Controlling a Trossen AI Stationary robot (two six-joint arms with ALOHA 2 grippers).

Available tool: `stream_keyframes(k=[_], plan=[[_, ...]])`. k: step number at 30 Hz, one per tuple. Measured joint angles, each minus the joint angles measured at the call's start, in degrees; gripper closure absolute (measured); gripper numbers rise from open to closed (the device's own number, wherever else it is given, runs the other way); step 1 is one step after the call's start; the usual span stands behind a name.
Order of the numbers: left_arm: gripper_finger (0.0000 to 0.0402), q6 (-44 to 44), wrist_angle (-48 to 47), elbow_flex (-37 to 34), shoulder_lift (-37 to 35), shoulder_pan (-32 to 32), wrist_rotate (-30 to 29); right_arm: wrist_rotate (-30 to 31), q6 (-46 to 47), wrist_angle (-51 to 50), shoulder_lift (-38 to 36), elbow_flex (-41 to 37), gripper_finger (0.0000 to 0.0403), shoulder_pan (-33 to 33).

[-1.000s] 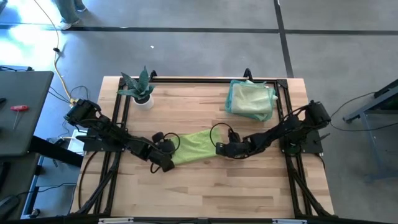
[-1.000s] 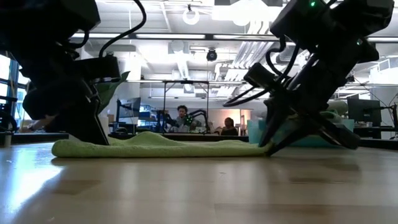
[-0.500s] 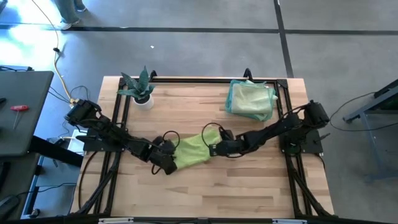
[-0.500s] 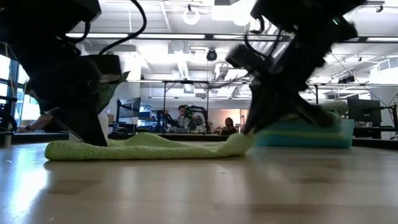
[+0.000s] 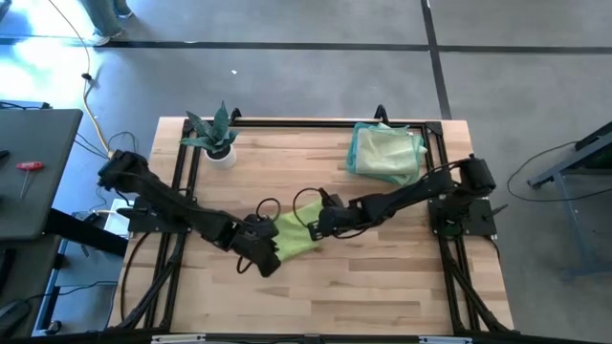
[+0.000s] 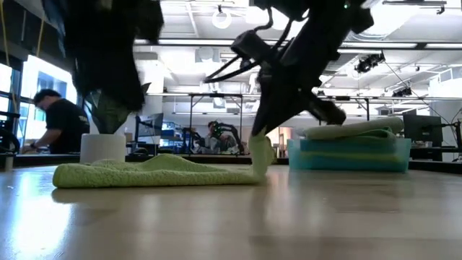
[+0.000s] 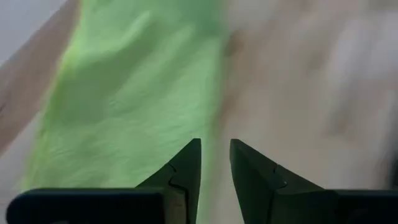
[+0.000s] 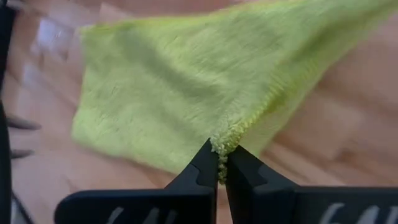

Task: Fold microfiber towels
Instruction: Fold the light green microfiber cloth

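Now, from above, we see the lime towel (image 5: 295, 235) lying near the middle of the worktop (image 5: 382, 287), bunched between the two arms. Our right gripper (image 5: 314, 227) sits at its right edge, our left gripper (image 5: 265, 260) at its lower left corner. A stack of folded towels (image 5: 385, 153) rests at the far right corner, well apart, and a potted plant (image 5: 218, 139) stands at the far left.

Down at worktop height, the towel (image 6: 155, 173) lies flat and limp, except at one end, where the right gripper (image 6: 261, 137) lifts an edge and the cloth hangs straight down from it. We read that as light, soft stuff with no stiffness of its own.

Over to the left wrist: the fingers (image 7: 186, 174) stand a narrow gap apart with nothing clearly between them, right at the towel's (image 7: 130, 99) border where cloth meets bare wood.

And the right wrist: the fingers (image 8: 202, 171) are pinched tight on a tuft of the towel's (image 8: 205, 81) hem, and the cloth drapes away in a sagging triangle.

We judge that it will flop and crease wherever unsupported, so edges and corners are the places to grip. The fluffy pile should give good purchase, and nothing here is fragile.
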Motion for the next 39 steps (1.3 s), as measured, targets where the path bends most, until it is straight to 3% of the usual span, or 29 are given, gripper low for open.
stream_keyframes(k=[6, 13, 24, 39], plan=[[0.0339, -1.5, -4.6, 8.6, -4.2, -3.3, -2.1, -1.0, 0.0, 11.0, 4.5, 0.4, 0.0403, 1.9], [0.0349, 1.1, -6.2, 11.7, -11.4, -7.5, -8.6, -0.3, 1.0, 10.7, 9.8, 7.1, 0.0403, 4.1], [0.0349, 3.1, -16.6, 11.5, -22.3, -13.2, -13.9, 4.5, 1.6, 2.8, 20.4, 27.0, 0.0403, 4.8], [0.0349, 0.8, -20.1, 11.8, -26.7, -22.3, -20.8, 3.7, -1.3, -4.7, 38.3, 56.3, 0.0403, 4.2]])
